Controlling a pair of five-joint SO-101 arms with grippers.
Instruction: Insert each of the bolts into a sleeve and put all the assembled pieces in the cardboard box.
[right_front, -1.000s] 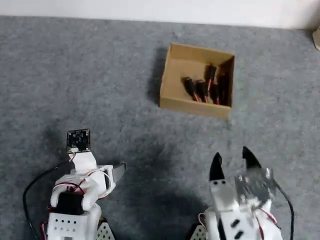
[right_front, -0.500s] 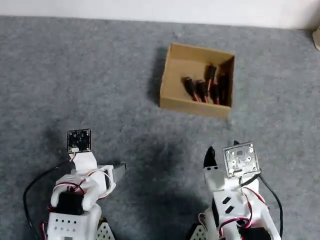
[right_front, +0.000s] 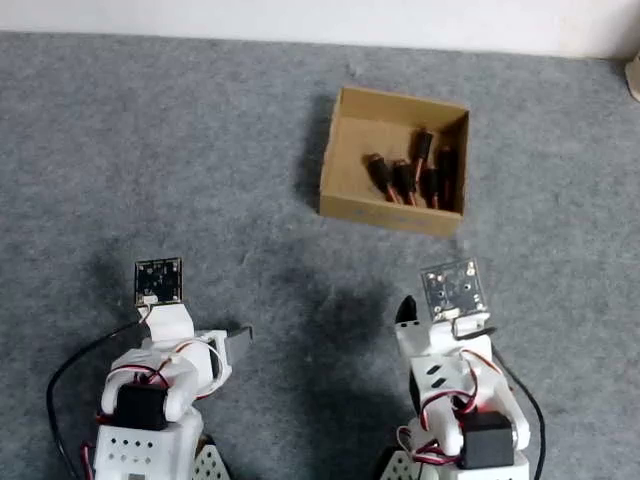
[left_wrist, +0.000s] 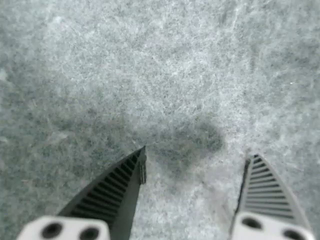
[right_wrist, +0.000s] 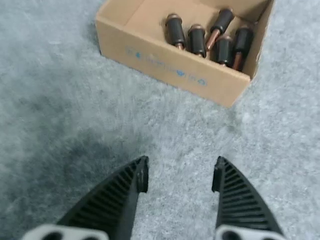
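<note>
The assembled bolt-and-sleeve pieces (right_wrist: 196, 40) lie together in the cardboard box (right_wrist: 165, 62), far and right of centre on the grey worktop (right_front: 180, 150). With every visible piece boxed, the task looks finished. Nearer, the right claw (right_wrist: 180, 175) is part open and the left claw (left_wrist: 197, 155) gapes wide, both empty.
</note>
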